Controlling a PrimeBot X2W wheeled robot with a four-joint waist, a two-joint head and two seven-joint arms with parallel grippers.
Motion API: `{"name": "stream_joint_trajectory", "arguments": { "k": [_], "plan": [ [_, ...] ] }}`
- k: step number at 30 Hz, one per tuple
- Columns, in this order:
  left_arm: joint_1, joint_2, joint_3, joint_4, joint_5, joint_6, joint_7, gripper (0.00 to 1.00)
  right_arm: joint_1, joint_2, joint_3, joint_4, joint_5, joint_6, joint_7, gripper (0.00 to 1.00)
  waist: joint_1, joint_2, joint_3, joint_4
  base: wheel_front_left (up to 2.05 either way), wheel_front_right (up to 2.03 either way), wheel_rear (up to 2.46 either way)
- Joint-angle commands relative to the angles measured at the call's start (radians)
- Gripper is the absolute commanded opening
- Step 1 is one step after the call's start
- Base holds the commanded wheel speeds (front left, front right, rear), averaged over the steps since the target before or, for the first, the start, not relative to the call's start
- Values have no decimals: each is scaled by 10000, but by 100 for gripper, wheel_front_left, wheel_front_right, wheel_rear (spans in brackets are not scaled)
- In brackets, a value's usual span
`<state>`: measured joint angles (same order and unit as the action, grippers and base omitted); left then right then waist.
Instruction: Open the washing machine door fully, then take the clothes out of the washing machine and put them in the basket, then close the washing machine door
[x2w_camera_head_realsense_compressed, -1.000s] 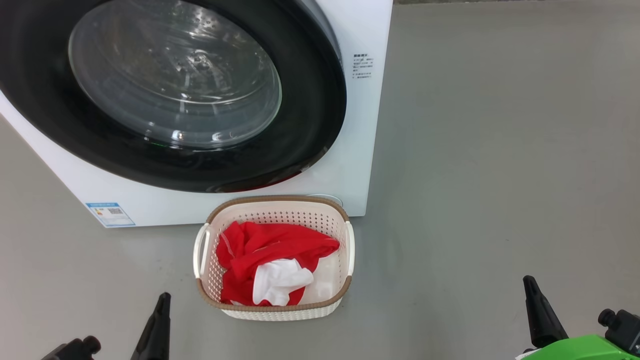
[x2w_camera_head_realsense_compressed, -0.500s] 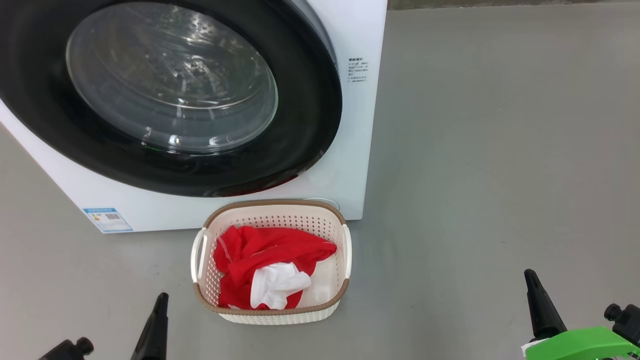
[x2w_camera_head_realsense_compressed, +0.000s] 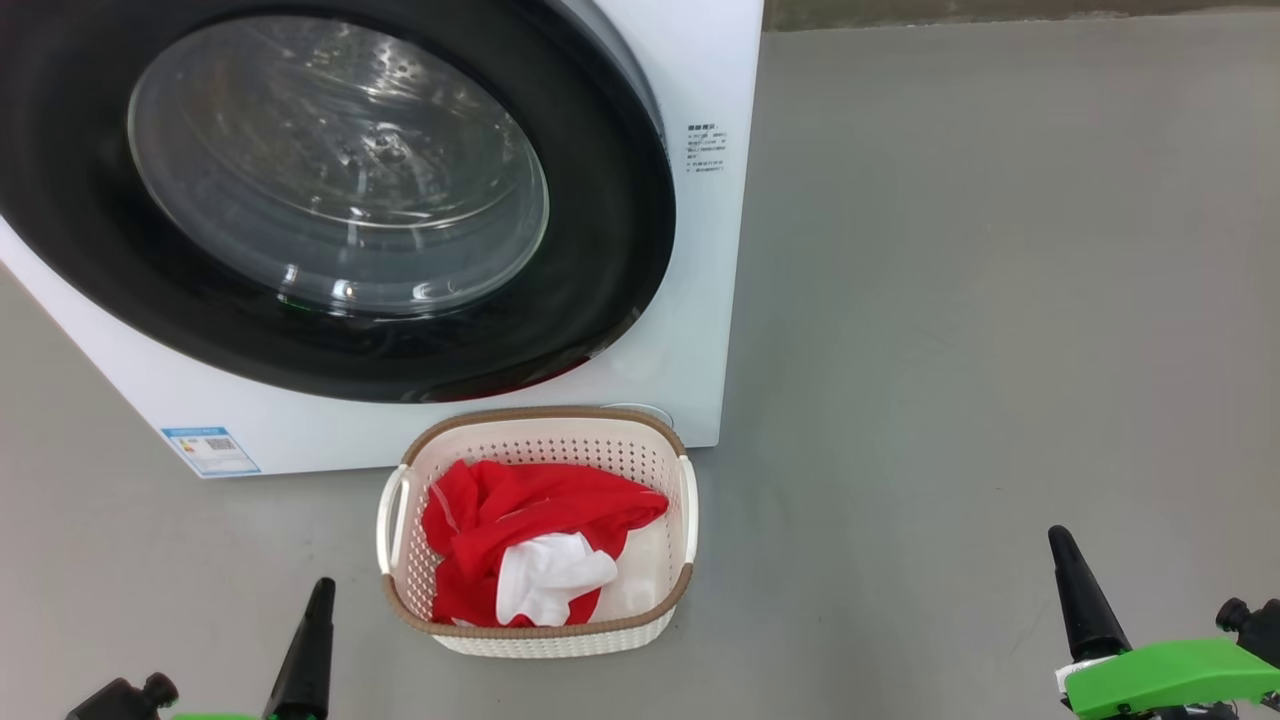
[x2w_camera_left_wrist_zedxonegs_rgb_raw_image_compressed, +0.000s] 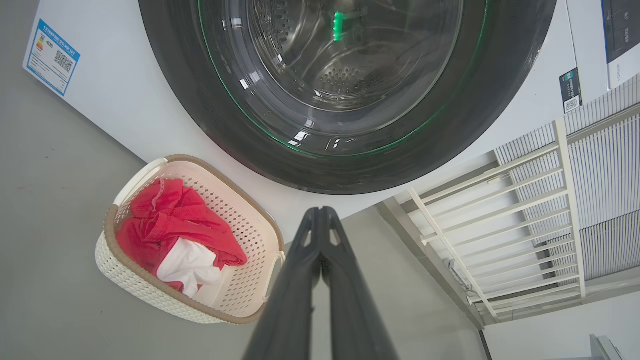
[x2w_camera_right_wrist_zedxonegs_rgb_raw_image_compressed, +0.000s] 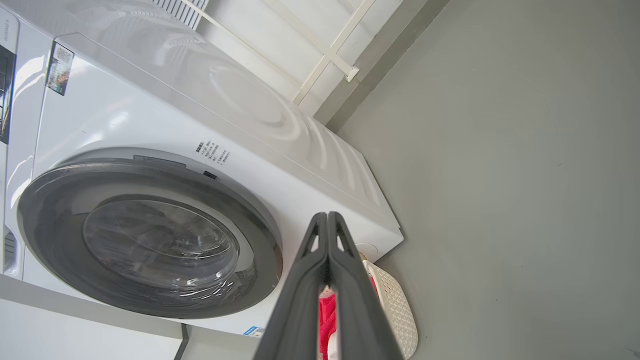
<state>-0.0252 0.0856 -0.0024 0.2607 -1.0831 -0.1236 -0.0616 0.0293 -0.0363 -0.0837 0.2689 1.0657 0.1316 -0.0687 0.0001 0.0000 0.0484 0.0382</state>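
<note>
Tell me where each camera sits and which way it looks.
Head view: on the head, looking down at washing machine and basket; left pincer and right pincer below.
Left wrist view: on that wrist, looking along its shut pincer at the washing machine door.
Right wrist view: same, door seen obliquely.
All share door and basket.

Grey floor, wht railing

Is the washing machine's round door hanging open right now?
No, the washing machine door sits shut, flat against the white front of the washing machine.
</note>
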Motion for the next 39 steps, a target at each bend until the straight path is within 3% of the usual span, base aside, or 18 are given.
{"name": "stream_joint_trajectory", "arguments": {
  "k": [1,39],
  "plan": [
    [-427,117,289,-218,-321,-42,104,0,-490,-196,82,-240,343,-5,92,0,-1,0,-20,-17,0,0,0],
    [-703,-125,784,-178,-3958,-63,1177,0,-1105,-281,-18,-251,4127,-8,1189,0,-1,0,-330,-278,0,0,0]
  ]
}}
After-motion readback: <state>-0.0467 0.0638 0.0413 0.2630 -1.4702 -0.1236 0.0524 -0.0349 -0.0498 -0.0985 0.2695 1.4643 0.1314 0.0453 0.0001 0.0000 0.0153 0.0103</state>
